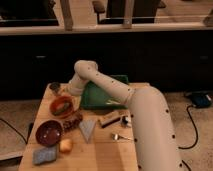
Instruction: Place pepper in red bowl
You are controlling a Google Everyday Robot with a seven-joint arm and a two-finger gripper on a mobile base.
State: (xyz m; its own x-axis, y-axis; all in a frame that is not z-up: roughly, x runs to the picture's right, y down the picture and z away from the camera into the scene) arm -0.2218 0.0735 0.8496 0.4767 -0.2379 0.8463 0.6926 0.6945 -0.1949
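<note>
An orange-red bowl (62,106) sits at the left of the wooden table (102,152), and a greenish thing, probably the pepper (63,109), lies in it. A darker red bowl (48,132) stands in front of it and looks empty. My gripper (71,95) is at the end of the white arm, just above the back right rim of the orange-red bowl. The wrist hides its fingertips.
A small tin can (55,88) stands behind the bowls. A green tray (102,96) lies under the arm. A brown packet (73,122), a grey cloth (87,128), a wooden brush (110,119), a spoon (120,136), an orange fruit (65,145) and a blue sponge (44,155) lie toward the front.
</note>
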